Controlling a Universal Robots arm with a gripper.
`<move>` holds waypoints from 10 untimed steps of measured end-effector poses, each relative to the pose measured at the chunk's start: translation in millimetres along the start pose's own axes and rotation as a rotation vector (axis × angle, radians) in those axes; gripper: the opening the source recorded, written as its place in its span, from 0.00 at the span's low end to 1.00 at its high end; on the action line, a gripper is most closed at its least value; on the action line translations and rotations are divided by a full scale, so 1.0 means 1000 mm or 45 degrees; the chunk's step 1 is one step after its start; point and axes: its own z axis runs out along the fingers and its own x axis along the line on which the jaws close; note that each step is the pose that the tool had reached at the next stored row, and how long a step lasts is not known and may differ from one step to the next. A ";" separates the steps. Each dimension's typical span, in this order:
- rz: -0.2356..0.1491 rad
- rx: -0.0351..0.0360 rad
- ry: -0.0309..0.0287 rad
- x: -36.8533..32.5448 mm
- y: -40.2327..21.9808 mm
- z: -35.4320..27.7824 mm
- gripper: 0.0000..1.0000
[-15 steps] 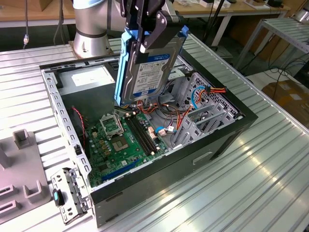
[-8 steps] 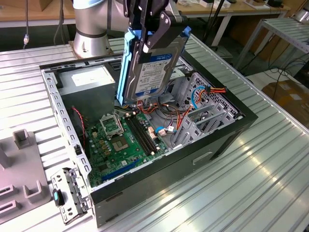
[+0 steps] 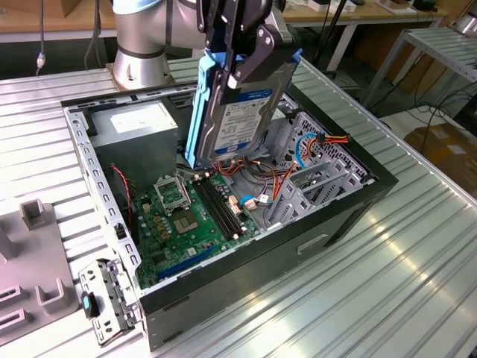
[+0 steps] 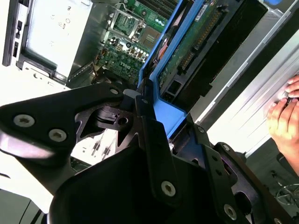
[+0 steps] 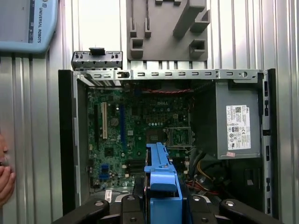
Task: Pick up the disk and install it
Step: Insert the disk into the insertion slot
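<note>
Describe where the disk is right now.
In the exterior view the disk stands on edge in the gripper over the open computer case, between the grey power supply on that view's left and the metal drive cage on its right.

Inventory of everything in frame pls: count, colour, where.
disk: 1, silver with blue rails, held above the open case
computer case: 1, black, open, on the table
motherboard: 1, green, inside the case
power supply: 1, grey, white sticker, inside the case
cables: several, red, orange, blue, inside the case
bracket: 1, bare metal, at the case's corner
fixture plate: 1, grey, table, exterior view's left
table: 1, ribbed metal, under everything
person's hand: 1, off to one side of the case
robot arm: 1, silver, behind the case
gripper: 1, black, shut on the disk
</note>
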 end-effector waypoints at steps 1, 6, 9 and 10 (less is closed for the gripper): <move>0.000 0.0000 0.0025 0.0006 -0.0022 0.0000 0.37; 0.000 0.0003 0.0137 0.0021 -0.0155 0.0003 0.37; 0.000 0.0005 0.0180 0.0026 -0.0233 0.0005 0.37; 0.000 0.0006 0.0191 0.0027 -0.0254 0.0006 0.37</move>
